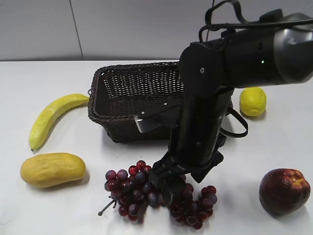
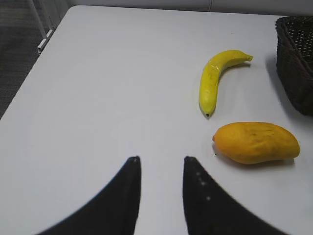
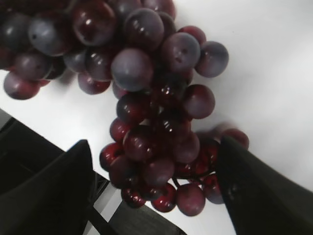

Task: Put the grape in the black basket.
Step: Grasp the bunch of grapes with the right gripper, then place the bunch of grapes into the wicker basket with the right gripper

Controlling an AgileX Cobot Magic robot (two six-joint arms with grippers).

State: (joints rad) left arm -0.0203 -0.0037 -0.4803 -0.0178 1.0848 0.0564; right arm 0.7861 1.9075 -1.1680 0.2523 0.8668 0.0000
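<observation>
The grape (image 1: pixel 128 192), a bunch of glossy dark red and purple grapes with a thin stem, lies on the white table in front of the black basket (image 1: pixel 122 93). My right gripper (image 1: pixel 168 183) is lowered onto the middle of the bunch. In the right wrist view its two dark fingers (image 3: pixel 156 143) are open, one on each side of the grape (image 3: pixel 156 122), which fills the gap between them. My left gripper (image 2: pixel 162 157) is open and empty above bare table. The basket's corner (image 2: pixel 296 58) shows at the far right of the left wrist view.
A banana (image 1: pixel 54 115) and a mango (image 1: pixel 53 169) lie left of the basket; both show in the left wrist view (image 2: pixel 215 78) (image 2: pixel 257 142). A lemon (image 1: pixel 253 101) sits right of the basket. A dark red apple (image 1: pixel 283 191) sits at the front right.
</observation>
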